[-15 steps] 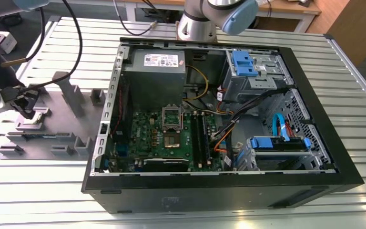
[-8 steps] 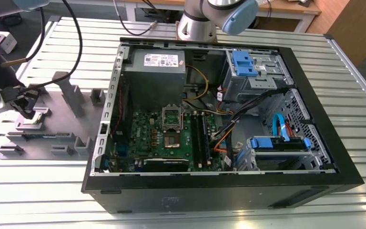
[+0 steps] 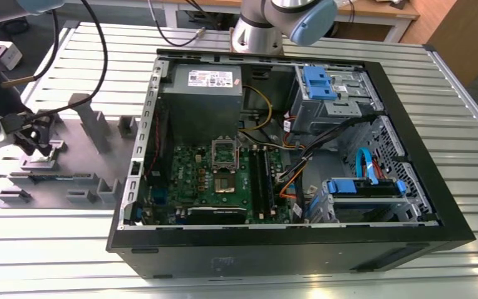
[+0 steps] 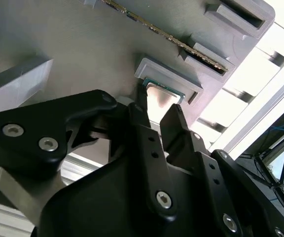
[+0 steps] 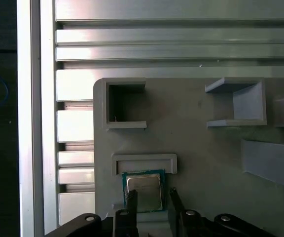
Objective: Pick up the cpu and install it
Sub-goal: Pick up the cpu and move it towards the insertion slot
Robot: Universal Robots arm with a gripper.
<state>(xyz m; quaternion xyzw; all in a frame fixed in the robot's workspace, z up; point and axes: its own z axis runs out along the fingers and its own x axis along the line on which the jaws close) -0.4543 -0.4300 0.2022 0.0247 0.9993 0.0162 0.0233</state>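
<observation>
A silvery ribbed aluminium table [image 3: 438,93] is spreading wide and is lying below the black fingers [image 5: 130,202]. Bright light is shining on its slats [image 4: 253,74] just beside those fingers. Well apart from them, a light wooden desk with white legs [image 3: 388,11] is standing behind the table, and a brown wooden panel [image 3: 467,34] is standing near it.

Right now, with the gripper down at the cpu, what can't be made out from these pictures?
1. Whether the gripper actually grips the cpu: in both wrist views its black body covers the cpu's near edge.
2. The motherboard socket, exterior view: too small to tell the state of its contacts.
3. The pocket on the holder plate under the gripper, exterior view: the gripper stands in front of it.
</observation>
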